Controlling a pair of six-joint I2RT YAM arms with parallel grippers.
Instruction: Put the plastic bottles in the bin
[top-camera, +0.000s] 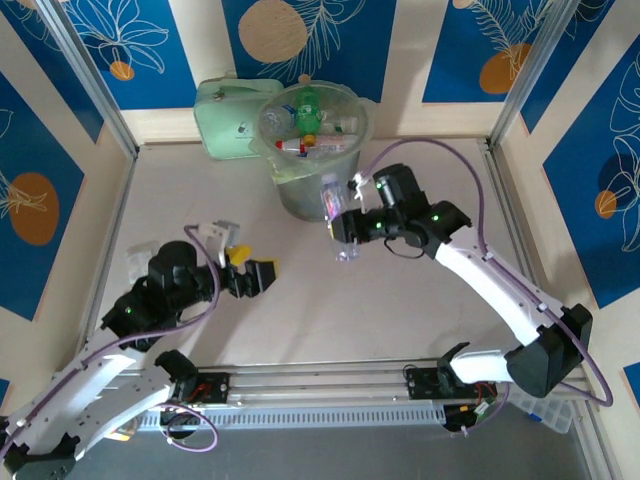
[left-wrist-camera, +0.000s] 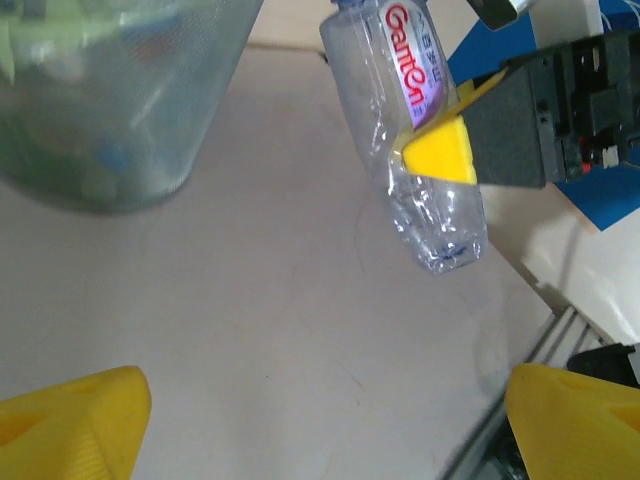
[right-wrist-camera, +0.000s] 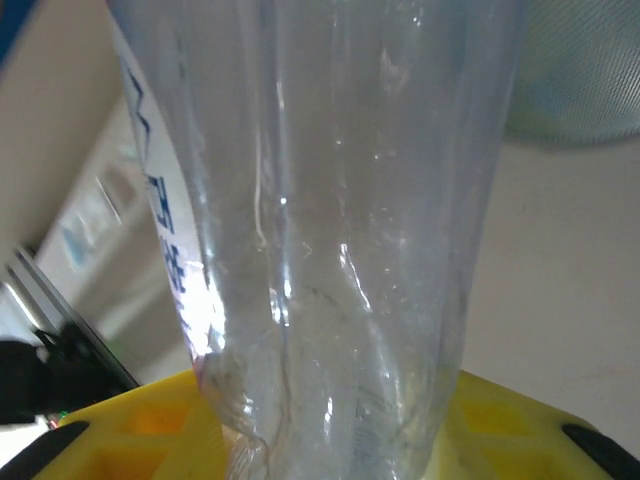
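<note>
A crumpled clear plastic bottle (top-camera: 338, 215) with a red-lettered label hangs tilted above the table, just in front of the bin (top-camera: 300, 190). My right gripper (top-camera: 352, 226) is shut on it. In the right wrist view the bottle (right-wrist-camera: 330, 220) stands between the yellow pads of that gripper (right-wrist-camera: 330, 440). The left wrist view shows the same bottle (left-wrist-camera: 425, 160) pinched by a yellow finger (left-wrist-camera: 442, 156). Several bottles (top-camera: 308, 122) lie inside the bin. My left gripper (top-camera: 252, 268) is open over bare table at the left, and nothing lies between its fingers (left-wrist-camera: 72, 425).
A pale green zipped case (top-camera: 225, 115) lies behind the bin on its left. A flat clear packet (top-camera: 140, 258) and a white piece (top-camera: 215, 232) lie by the left arm. Metal rails (top-camera: 320, 385) run along the near edge. Frame posts stand at the far corners.
</note>
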